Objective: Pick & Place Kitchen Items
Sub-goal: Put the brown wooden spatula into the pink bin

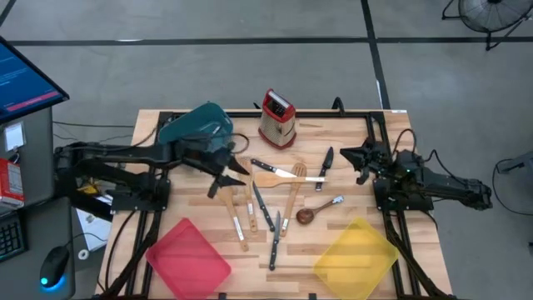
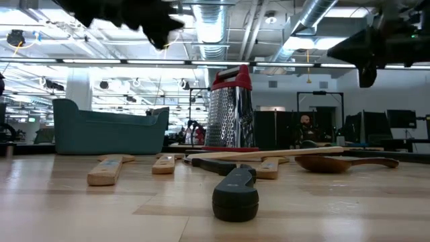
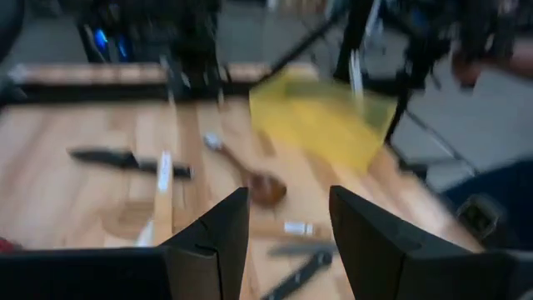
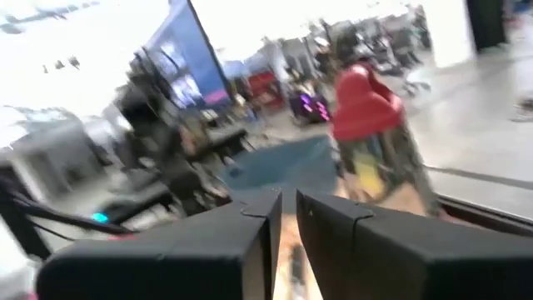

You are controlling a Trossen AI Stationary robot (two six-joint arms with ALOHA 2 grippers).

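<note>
Wooden table [image 1: 166,250] from above: utensils lie in a loose pile at centre, between the red bin [image 1: 188,254] and yellow bin [image 1: 356,250] on the near edge and the teal bin [image 1: 196,127] at the back left. I count pale wooden spatulas [image 1: 276,178], a dark wooden spoon [image 1: 306,214] and black-handled knives [image 1: 274,240]. Several cross or touch, so I judge a grab could drag a neighbour along or snag a blade. My left gripper [image 1: 226,177] hangs over the pile's left edge; the right gripper [image 1: 360,158] waits by the right edge, clear of everything.

Low view: a black knife handle [image 2: 235,194] points at me, flat on the boards; wooden handles [image 2: 106,169] lie beyond. The grater [image 2: 230,107] stands upright just behind the pile; a careless sweep might topple it.

Left wrist view: fingers [image 3: 218,237] stand apart, nothing between them, spoon [image 3: 260,185] and yellow bin [image 3: 321,117] ahead.

Right wrist view: blurred, but the fingers [image 4: 250,218] appear nearly together, holding nothing; the grater [image 4: 376,142] looms ahead.
</note>
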